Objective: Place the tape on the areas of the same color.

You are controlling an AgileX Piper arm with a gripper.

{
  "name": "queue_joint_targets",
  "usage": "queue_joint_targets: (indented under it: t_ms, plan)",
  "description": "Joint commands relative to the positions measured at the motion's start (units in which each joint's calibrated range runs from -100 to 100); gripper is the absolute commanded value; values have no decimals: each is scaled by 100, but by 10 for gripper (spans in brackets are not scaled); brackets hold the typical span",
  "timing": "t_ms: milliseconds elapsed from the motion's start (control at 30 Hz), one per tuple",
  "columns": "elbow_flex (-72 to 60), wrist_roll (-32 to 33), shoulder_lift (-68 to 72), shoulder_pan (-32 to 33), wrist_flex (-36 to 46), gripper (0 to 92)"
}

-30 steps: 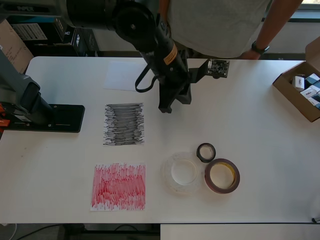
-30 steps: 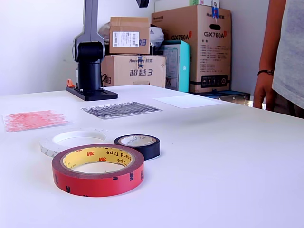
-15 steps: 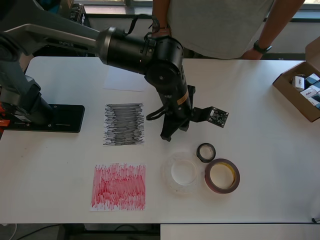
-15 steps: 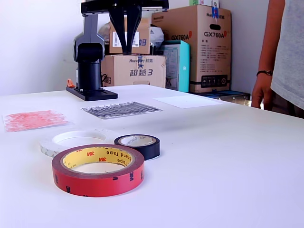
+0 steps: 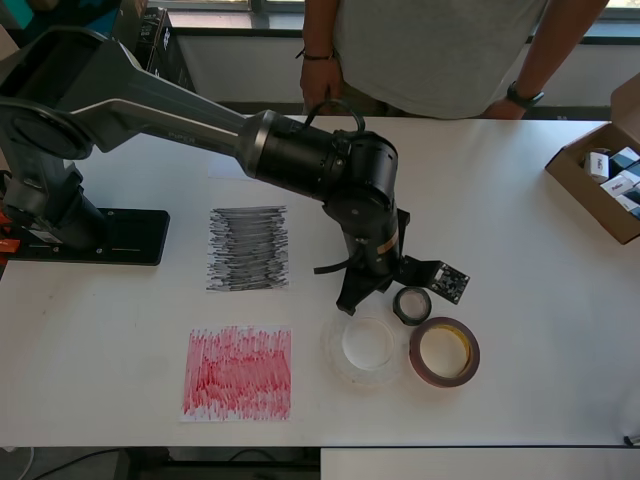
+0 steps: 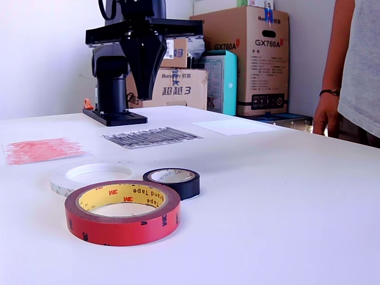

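Three tape rolls lie close together on the white table: a small black roll (image 5: 411, 305) (image 6: 172, 181), a reddish-brown roll with a yellowish core (image 5: 444, 352) (image 6: 123, 212), and a large translucent whitish roll (image 5: 362, 345) (image 6: 95, 177). The black scribbled patch (image 5: 248, 248) (image 6: 151, 136) and the red scribbled patch (image 5: 238, 372) (image 6: 38, 149) lie to their left in the overhead view. My gripper (image 5: 346, 305) (image 6: 145, 95) points down, shut and empty. It hangs above the table at the translucent roll's far edge, left of the black roll in the overhead view.
A person (image 5: 440, 50) stands at the table's far edge. An open cardboard box (image 5: 600, 185) with small items sits at the overhead view's right. A white sheet (image 5: 240, 155) lies behind the black patch. The arm's black base plate (image 5: 110, 237) is at the left. Cartons (image 6: 243, 56) stand behind the table.
My arm has swung from beside the black patch toward the tape rolls and has come lower. The rolls and patches have not moved.
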Motion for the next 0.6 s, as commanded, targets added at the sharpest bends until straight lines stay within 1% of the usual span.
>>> queue_joint_targets:
  t_ms: [0, 133, 200, 300, 367, 433, 500, 567]
  plan:
    - [-117, 20, 213, -11, -44, 7]
    - [-117, -37, 334, -59, -44, 16]
    - [-117, -53, 372, -59, -44, 68]
    - [-117, -111, 381, -59, -52, 175]
    - [-62, -356, 381, -11, -52, 226]
    - [-35, -741, 381, -4, -44, 255]
    - [-35, -1183, 381, -4, -44, 267]
    - [-35, -1756, 390, -11, -44, 267]
